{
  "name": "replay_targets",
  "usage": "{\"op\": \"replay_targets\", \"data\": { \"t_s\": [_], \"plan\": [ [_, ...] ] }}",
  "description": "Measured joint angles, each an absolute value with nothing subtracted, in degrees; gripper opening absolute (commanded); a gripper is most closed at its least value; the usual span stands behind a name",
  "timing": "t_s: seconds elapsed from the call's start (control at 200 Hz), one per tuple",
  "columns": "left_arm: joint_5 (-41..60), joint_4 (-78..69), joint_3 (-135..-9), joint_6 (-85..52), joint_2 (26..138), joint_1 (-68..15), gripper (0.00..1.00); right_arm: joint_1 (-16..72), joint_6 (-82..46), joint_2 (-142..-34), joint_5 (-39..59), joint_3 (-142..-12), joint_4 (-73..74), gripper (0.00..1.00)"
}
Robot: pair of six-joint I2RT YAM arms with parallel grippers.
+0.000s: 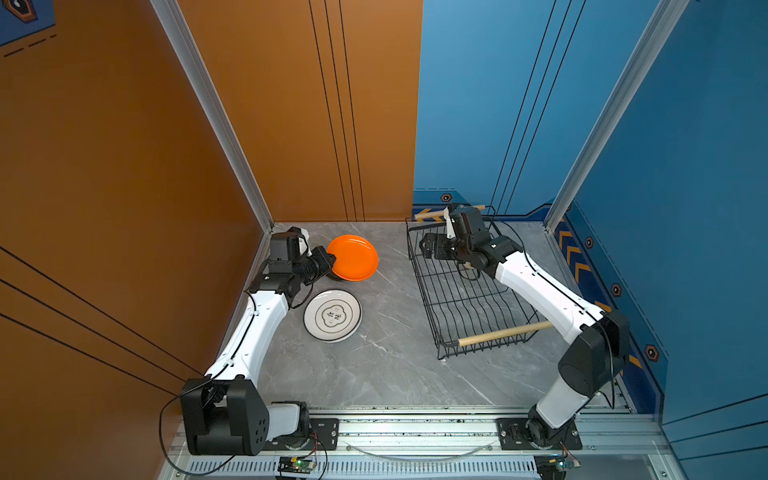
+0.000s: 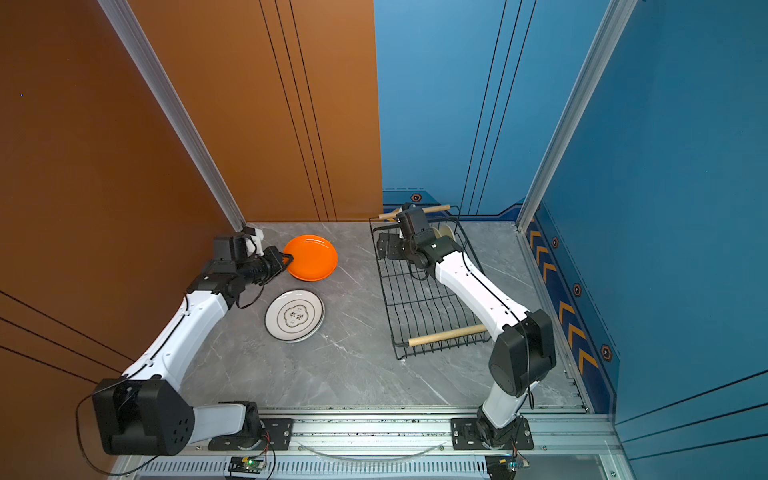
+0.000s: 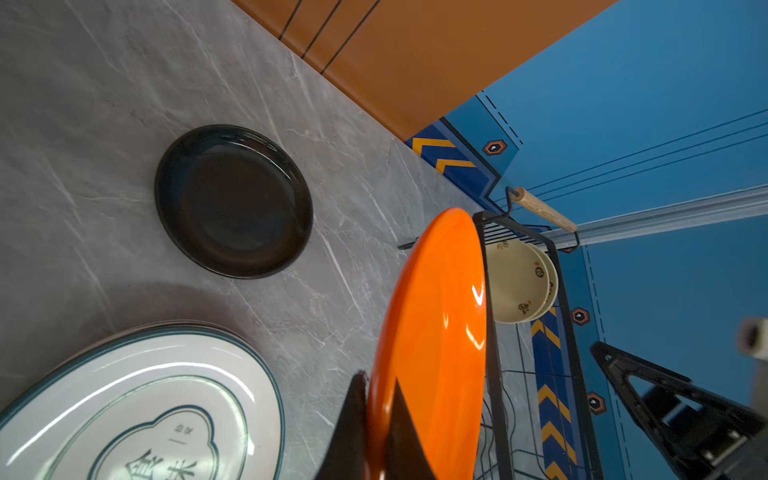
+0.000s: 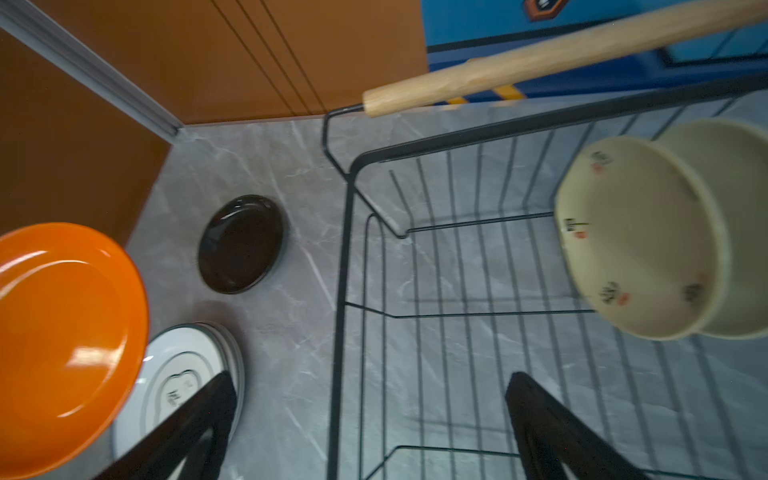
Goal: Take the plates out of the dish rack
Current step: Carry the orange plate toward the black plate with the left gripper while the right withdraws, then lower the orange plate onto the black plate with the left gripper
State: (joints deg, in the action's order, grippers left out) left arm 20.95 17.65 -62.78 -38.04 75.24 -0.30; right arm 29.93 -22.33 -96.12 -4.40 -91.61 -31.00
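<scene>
Your left gripper [image 3: 376,424] sits closest, jaws pinched tight on the rim of the orange plate [image 3: 432,332], which hangs tilted clear of the grey table [image 3: 83,124] near its far left corner. Just beside it a black plate [image 3: 232,199] lies flat, and a stack of white plates [image 1: 332,316] sits nearer the arm bases. Two cream plates [image 4: 636,237] stand on edge at the far end of the dish rack [image 1: 503,333]. Your right gripper [image 1: 428,246] hovers there, jaws spread wide, holding nothing.

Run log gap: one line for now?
left gripper: shut on orange plate | right gripper: open at dish rack | cream plates: two in rack
</scene>
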Motion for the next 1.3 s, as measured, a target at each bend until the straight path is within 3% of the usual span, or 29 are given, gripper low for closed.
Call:
{"op": "replay_targets", "data": {
  "t_s": [0.195, 0.466, 1.297],
  "plan": [
    [16.9, 17.8, -63.4, -37.1, 79.6, 1.2, 0.0, 29.9, -14.7, -93.1, -19.6, -91.2, -35.3, 1.0],
    [12.1, 17.3, -65.4, -36.9, 87.4, 3.2, 0.0, 29.9, -11.8, -91.3, -29.7, -86.5, -36.7, 1.0],
    [7.6, 16.0, -75.6, -37.4, 104.9, 4.8, 0.0, 29.6, -7.4, -85.5, -31.6, -76.1, -32.9, 1.0]
  ]
}}
